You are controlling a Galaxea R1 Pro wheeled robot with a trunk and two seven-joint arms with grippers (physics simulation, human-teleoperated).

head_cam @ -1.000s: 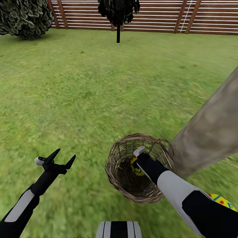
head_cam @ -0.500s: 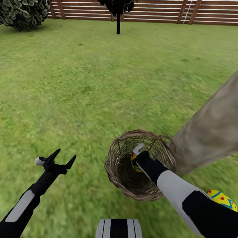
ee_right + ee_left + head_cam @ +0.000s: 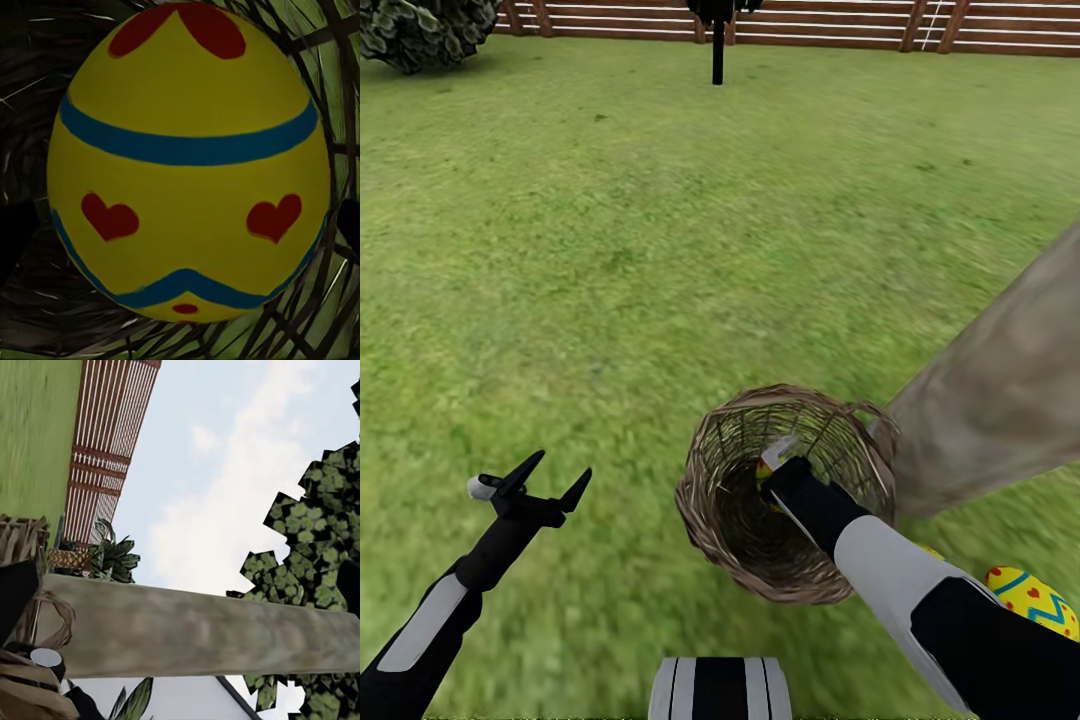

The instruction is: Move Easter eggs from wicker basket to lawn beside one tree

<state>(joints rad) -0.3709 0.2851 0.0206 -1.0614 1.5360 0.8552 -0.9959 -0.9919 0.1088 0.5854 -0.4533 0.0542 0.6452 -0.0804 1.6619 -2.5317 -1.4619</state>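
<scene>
Reaching into the wicker basket, the right gripper meets a yellow egg banded in blue with red hearts; whether its fingers grip cannot be told. The basket stands on the lawn beside the tree. A second egg lies on the grass near the trunk. The left gripper hangs spread wide, holding nothing.

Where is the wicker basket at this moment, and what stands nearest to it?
In the head view the wicker basket sits on the lawn at lower right of centre, beside the base of the thick tree. The right gripper reaches inside it.
</scene>
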